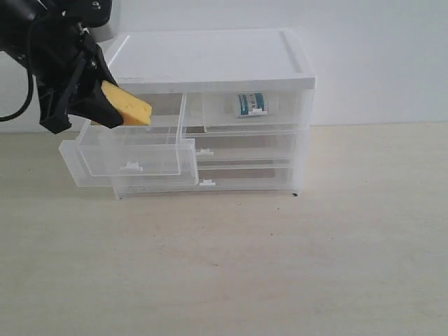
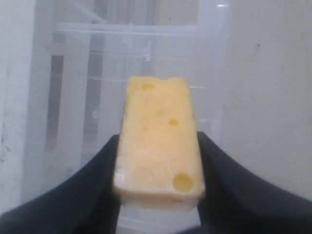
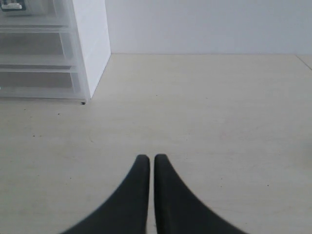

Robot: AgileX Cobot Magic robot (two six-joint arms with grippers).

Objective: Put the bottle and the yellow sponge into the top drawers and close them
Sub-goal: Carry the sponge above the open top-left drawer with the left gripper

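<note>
The left gripper (image 1: 103, 103) clamps the yellow sponge (image 1: 129, 106) above the pulled-out left top drawer (image 1: 133, 159). I'd lower it well inside before letting go (the bottle (image 1: 252, 105) lies in the right top drawer (image 1: 283, 115)). The right gripper (image 3: 147, 163) is closed and empty.

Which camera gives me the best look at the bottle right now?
The exterior view: the bottle lies on its side inside the top right drawer. The right wrist view catches only a cropped sliver of the bottle at the frame's edge; the left wrist view shows none of it.
</note>
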